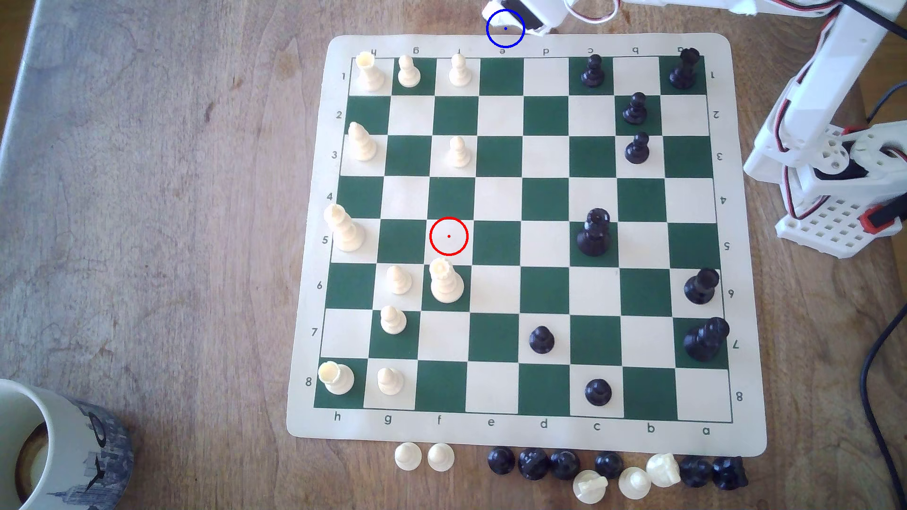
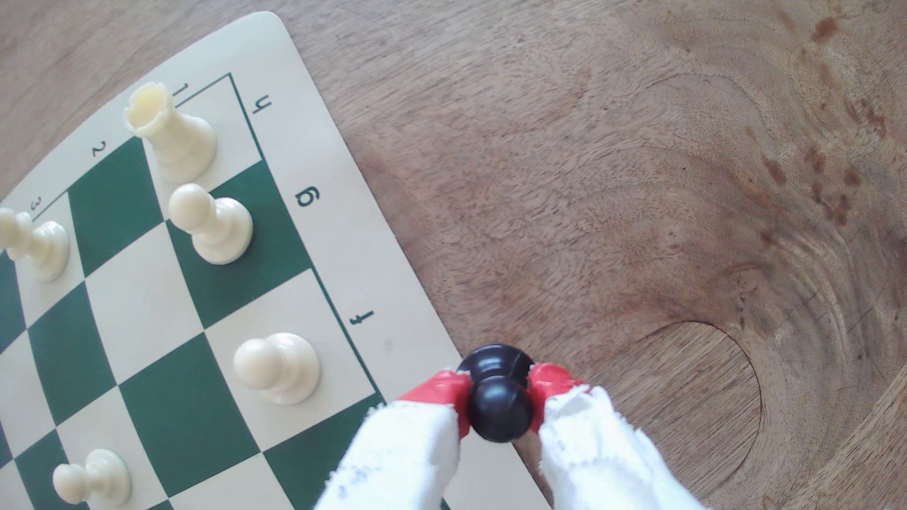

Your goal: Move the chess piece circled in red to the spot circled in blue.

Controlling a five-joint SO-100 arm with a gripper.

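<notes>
Our end effector (image 2: 498, 392) pinches the black pawn (image 2: 499, 402); we lower it upright onto the blue circle (image 1: 505, 28), then release.

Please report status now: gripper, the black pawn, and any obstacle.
Gripper shut on the black pawn, red-tipped fingers either side of its collar. Pawn at the mat's edge, beside the bare wood table. Blue circle over the gripper; no obstacle seen.

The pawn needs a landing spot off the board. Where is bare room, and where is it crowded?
Bare wood lies beyond the mat's lettered edge, beside the claw gripping the black pawn. The strip below the mat's other lettered edge is crowded with captured pieces.
</notes>
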